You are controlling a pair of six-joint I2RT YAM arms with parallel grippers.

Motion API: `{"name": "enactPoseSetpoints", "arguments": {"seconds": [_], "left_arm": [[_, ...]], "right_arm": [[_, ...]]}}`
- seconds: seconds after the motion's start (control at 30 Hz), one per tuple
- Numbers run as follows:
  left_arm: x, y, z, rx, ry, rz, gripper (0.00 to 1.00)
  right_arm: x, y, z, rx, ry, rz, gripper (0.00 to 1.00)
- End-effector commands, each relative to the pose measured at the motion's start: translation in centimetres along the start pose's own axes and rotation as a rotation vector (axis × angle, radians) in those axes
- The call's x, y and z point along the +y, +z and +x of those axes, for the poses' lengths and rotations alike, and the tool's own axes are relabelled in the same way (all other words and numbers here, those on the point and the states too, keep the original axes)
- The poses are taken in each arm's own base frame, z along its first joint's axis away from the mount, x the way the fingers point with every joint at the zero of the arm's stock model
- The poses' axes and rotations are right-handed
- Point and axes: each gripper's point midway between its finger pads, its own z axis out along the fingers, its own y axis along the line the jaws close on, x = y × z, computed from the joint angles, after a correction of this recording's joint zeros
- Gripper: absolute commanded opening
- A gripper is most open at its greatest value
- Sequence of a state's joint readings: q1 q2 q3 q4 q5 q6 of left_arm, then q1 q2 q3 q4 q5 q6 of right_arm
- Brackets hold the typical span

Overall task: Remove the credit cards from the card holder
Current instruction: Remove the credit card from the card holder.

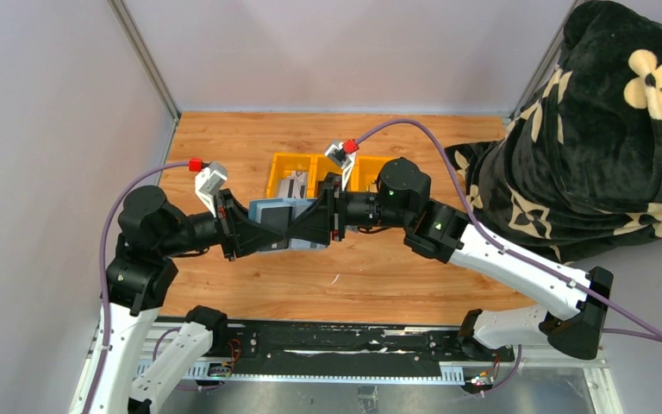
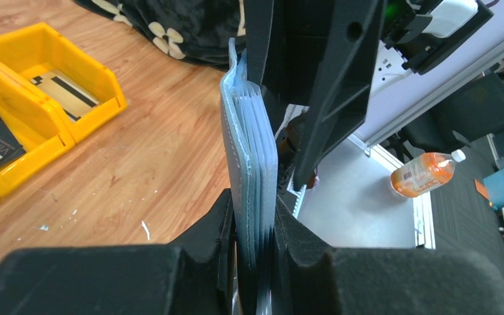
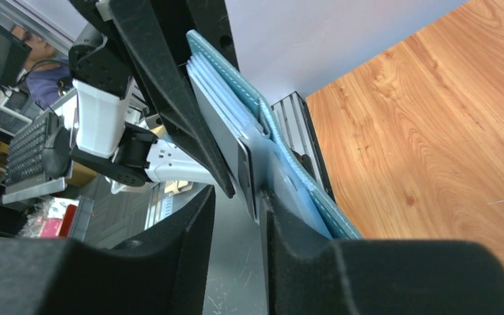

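Here the left pincer (image 2: 252, 220) clamps the blue card holder (image 2: 249, 141) in the air above the middle of the bench (image 1: 396, 276); the right pincer (image 3: 239, 203) stands slightly open around the protruding edge of a grey card (image 3: 228, 134).

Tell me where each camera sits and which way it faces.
Top: above and behind the robot, looking down at the table; both arms show, left gripper facing right gripper.
Left wrist: behind the left fingers, facing the right gripper; yellow tray at left.
Right wrist: behind the right fingers, facing the left gripper.
Shared: both wrists see the card holder edge-on, from opposite ends.
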State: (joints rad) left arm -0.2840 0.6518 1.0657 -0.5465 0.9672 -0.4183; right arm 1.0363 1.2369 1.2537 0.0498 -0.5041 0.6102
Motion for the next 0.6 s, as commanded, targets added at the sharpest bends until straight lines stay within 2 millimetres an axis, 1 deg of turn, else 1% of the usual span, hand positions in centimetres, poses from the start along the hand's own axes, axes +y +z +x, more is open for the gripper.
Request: {"name": "enactPoseSetpoints", "arguments": {"seconds": [0.0, 0.1, 0.2, 0.27, 0.37, 0.4, 0.43, 0.5, 0.57], "left_arm": [[-3.8, -0.7, -0.4, 0.004, 0.044, 0.169, 0.09], [-4.4, -1.0, 0.0, 0.01, 0.056, 0.19, 0.14], [-4.5, -1.1, 0.4, 0.014, 0.058, 0.199, 0.21], [-4.4, -1.1, 0.5, 0.017, 0.055, 0.198, 0.22], [-4.2, -1.0, 0.6, 0.028, 0.04, 0.198, 0.25], [-4.3, -0.9, 0.6, 0.032, 0.033, 0.201, 0.3], [-4.4, -0.9, 0.5, 0.036, 0.027, 0.208, 0.34], [-4.8, -1.0, 0.5, 0.048, 0.023, 0.236, 0.39], [-5.3, -1.2, 0.5, 0.053, 0.03, 0.254, 0.41]], "right_arm": [[-2.6, 1.9, -0.7, -0.084, 0.068, 0.075, 0.32], [-3.5, 2.0, -1.0, -0.11, 0.095, 0.122, 0.25], [-3.5, 2.1, -1.3, -0.123, 0.097, 0.133, 0.22], [-3.3, 2.3, -1.3, -0.122, 0.093, 0.129, 0.18], [-2.9, 2.3, -1.1, -0.124, 0.097, 0.101, 0.07], [-2.9, 2.3, -0.9, -0.127, 0.099, 0.096, 0.02], [-2.9, 2.2, -0.7, -0.13, 0.101, 0.092, 0.0], [-3.2, 1.9, -0.4, -0.136, 0.104, 0.098, 0.0], [-3.4, 1.6, -0.1, -0.135, 0.106, 0.108, 0.0]]}}
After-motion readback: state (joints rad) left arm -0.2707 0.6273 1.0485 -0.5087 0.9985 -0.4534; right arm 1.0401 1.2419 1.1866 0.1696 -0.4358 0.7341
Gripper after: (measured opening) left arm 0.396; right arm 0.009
